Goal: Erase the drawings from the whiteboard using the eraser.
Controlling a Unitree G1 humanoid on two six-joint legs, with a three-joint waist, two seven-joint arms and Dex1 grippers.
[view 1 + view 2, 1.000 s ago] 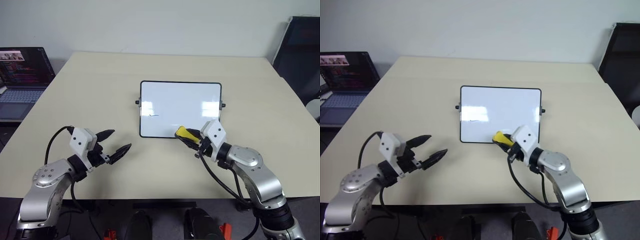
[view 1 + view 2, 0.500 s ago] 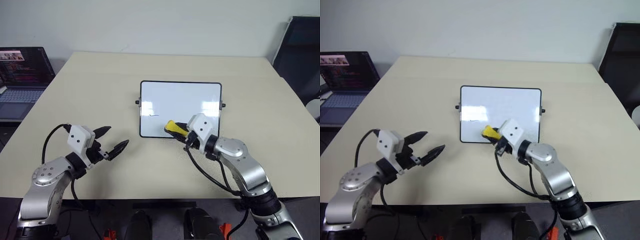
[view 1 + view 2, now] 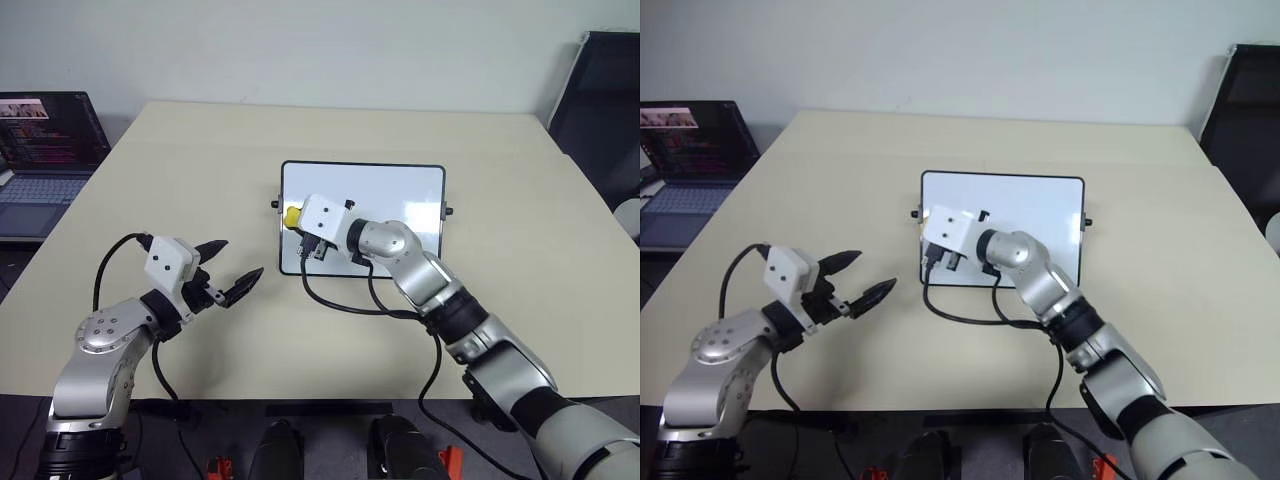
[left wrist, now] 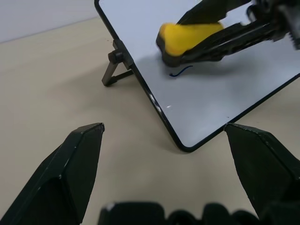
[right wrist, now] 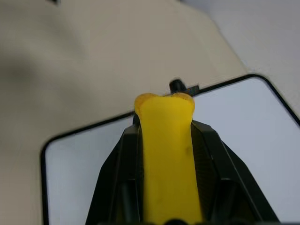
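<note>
my right hand [image 3: 297, 217] is clamped on the eraser [image 3: 292, 215] just above the last blue mark [image 4: 180, 72] on the whiteboard [image 3: 400, 190] — left hand [image 3: 232, 271] open, empty, farther off.

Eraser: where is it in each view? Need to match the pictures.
Left eye: eraser at the whiteboard's left edge, ahead of the right gripper.
Right eye: hidden behind the right wrist.
Left wrist: eraser just above a short blue mark.
Right wrist: eraser clamped between the fingers.
Shared landmark: the board's black side knob.
</note>
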